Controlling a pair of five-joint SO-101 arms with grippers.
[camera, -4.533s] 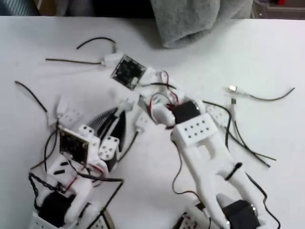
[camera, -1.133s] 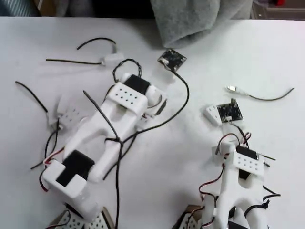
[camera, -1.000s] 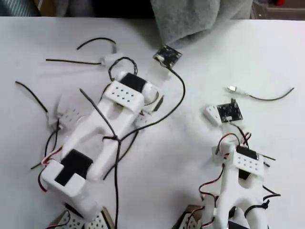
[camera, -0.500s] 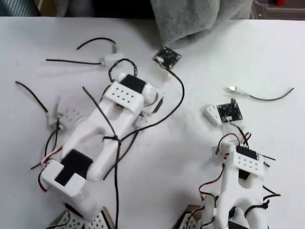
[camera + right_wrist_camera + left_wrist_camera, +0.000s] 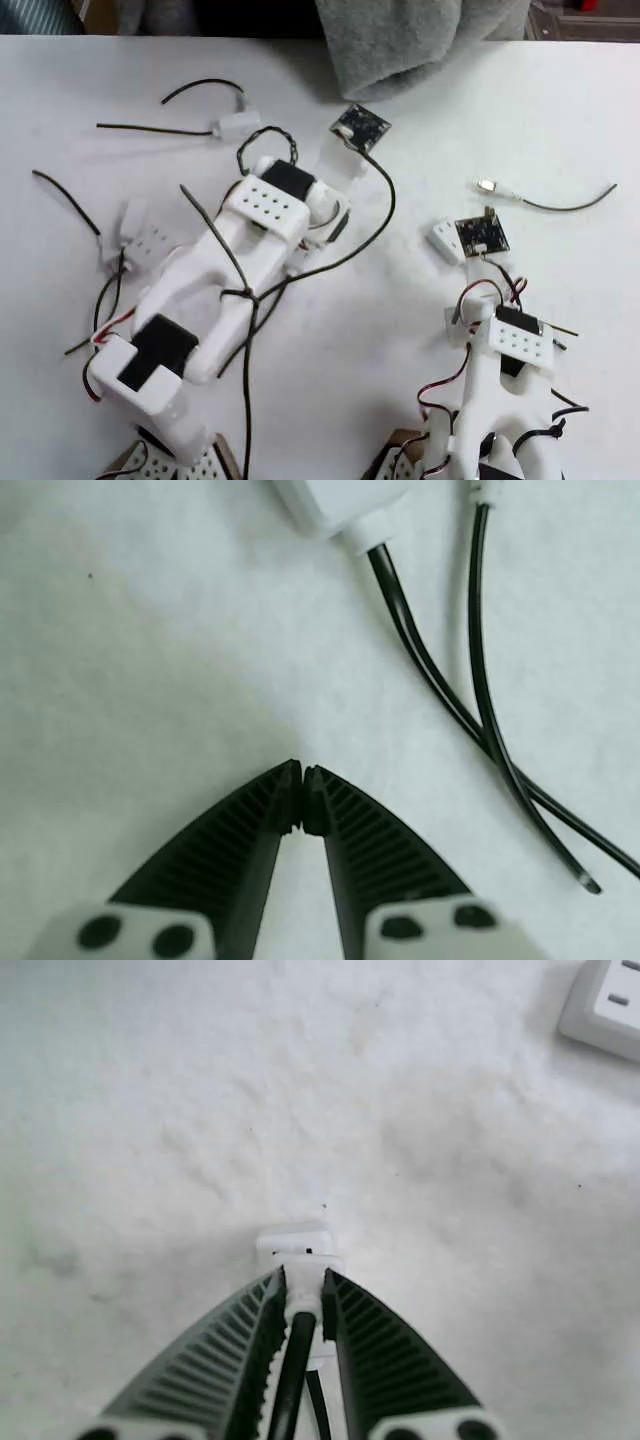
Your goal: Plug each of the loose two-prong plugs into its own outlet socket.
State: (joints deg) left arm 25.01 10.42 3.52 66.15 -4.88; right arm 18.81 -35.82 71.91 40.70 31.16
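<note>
The step in hand is the insertion. The left gripper is clamped on the held plug, its ribbed fingers pinching the rear of the body where the black cord leaves it. It sits low over the table, near the middle, left of centre, and well short of a grey cloth.

An outlet with two slots showing lies ahead and off to one side, well apart from the plug. By my reading, the next move is to finish pushing the plug into the outlet under it, then let go. The outlet looks loose on the table, so a crooked push could simply slide it away.

The held plug is a small white block, squared at the front. I cannot tell which way its prongs face. Its cord trails back between the fingers and will likely drag.

The right gripper is empty with its tips together, over the right half of the table about midway between the far and near edges. Just ahead of it lies an outlet, white, with its own dark cord beside a thinner wire. Another plug lies toward the far left corner, and I cannot tell whether it is seated in anything
</note>
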